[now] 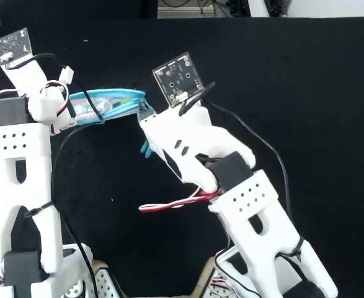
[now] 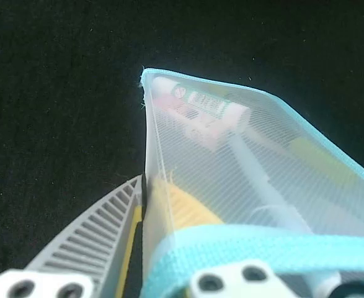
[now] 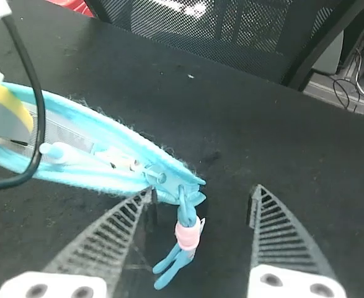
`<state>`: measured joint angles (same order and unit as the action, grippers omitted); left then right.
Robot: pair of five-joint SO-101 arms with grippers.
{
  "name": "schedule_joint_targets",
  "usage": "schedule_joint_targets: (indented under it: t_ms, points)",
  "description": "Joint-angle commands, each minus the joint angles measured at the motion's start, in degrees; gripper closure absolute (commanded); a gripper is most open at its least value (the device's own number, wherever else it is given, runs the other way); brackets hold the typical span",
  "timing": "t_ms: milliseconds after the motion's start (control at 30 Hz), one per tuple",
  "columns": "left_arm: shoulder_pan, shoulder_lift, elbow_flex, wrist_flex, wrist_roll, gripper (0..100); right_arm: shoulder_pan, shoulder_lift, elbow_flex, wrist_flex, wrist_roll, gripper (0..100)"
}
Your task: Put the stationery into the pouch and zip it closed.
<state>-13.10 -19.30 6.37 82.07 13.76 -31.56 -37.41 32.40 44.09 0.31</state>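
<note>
Left jaws pinch one end of the translucent mesh pouch [image 2: 250, 161], its wall clamped between them. Through the mesh lie a yellow item [image 2: 185, 211], a pale blue pen [image 2: 256, 183] and, farther in, a white labelled stick [image 2: 200, 105]. Right jaws stand spread, the turquoise zip pull [image 3: 180, 245] dangling between them, nearer one side. The pull hangs from the slider [image 3: 157, 178] at the pouch's near corner. In the high view the pouch spans the gap between both arms on the black counter [image 1: 306, 112]. Beyond the counter's far edge stands a mesh-backed chair [image 3: 231, 31].
</note>
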Motion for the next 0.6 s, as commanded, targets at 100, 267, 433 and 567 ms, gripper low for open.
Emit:
schedule_joint_targets:
  t_ms: [100, 267, 433, 567]
  points:
    - [-0.48, -0.18, -1.63, 1.23, -0.35, 97, 0.35, -1.27, 3.30, -0.26, -0.53, 75.7]
    - [-0.48, 0.00, -12.79, 10.37, -0.35, 97, 0.35, -1.27, 3.38, -0.26, -0.79, 75.6]
    - [-0.48, 0.53, -21.58, 16.79, -0.53, 97, 0.35, -1.45, 3.38, -0.18, -0.79, 75.6]
    - [-0.48, 0.53, -24.40, 18.55, -1.76, 97, 0.44, -5.23, 3.91, 0.44, -0.79, 75.7]
